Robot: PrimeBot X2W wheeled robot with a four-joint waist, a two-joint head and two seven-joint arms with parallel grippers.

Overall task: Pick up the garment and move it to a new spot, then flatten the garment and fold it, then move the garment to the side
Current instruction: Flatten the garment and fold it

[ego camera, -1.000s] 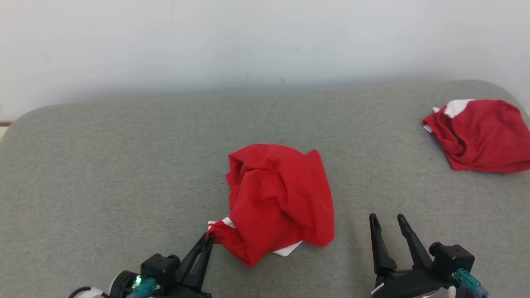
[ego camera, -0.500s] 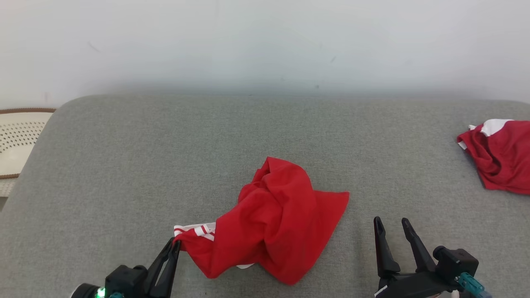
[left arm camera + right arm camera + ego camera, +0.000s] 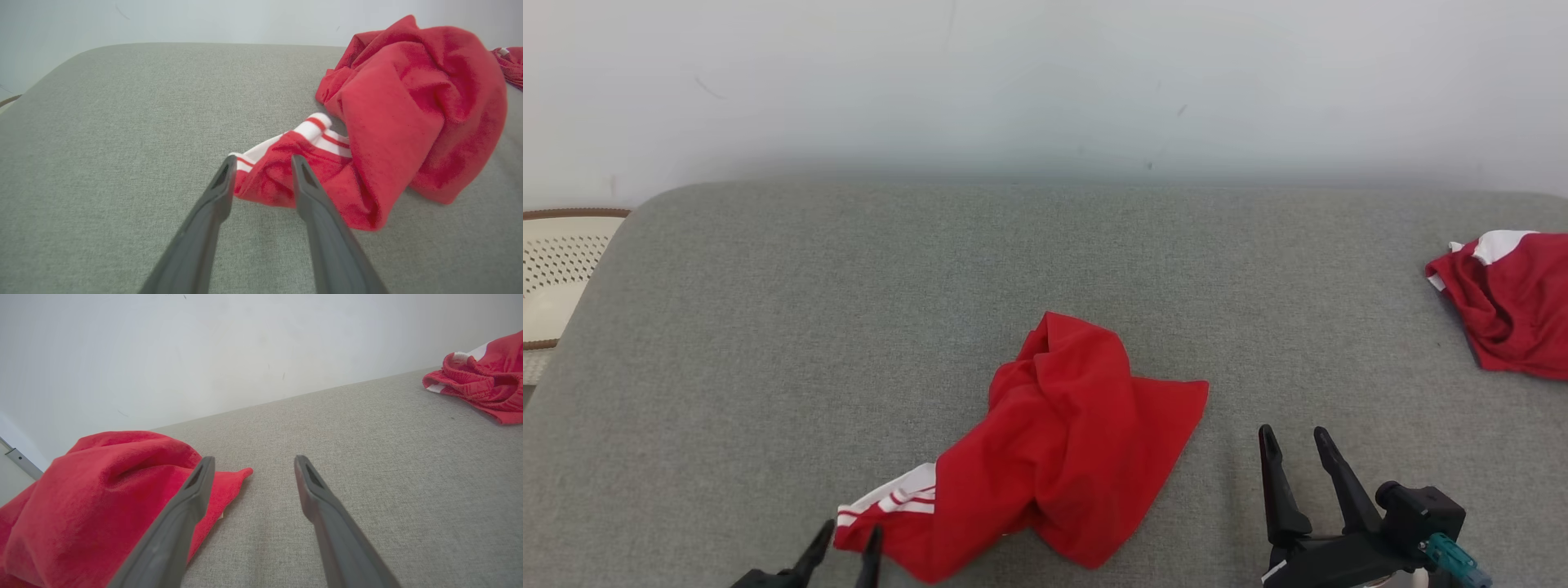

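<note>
Two red garments lie on one wide grey cushion (image 3: 768, 327), which has rounded far corners and a fine, woven, slightly rough cover. Behind it stands a plain pale wall (image 3: 1045, 73) with a few small dark marks.

The task's garment (image 3: 1062, 441) is in the near middle of the cushion. It is a crumpled heap of soft matte red cloth with deep folds. One flat pointed flap (image 3: 1168, 408) spreads out on its right side, and a hem (image 3: 890, 500) with white stripes stretches out from its near left side. The second garment (image 3: 1511, 310), also red with a white part, lies bunched well apart to the right of the first garment and further back. Far to the left of the garment, past the cushion's edge, one cream object (image 3: 556, 269) with many small holes and a brown rim is seen in part.

Two grippers are in view, each with two long, dark, tapered fingers (image 3: 322, 220). The left gripper (image 3: 852, 529) is at the striped hem of the garment. Its jaws stand apart, and in the left wrist view the hem corner lies on the cushion between the fingertips and is not pinched. The right gripper (image 3: 1291, 430) is near the garment on its right side, with its jaws wide apart and empty and its fingers pointing toward the wall.
</note>
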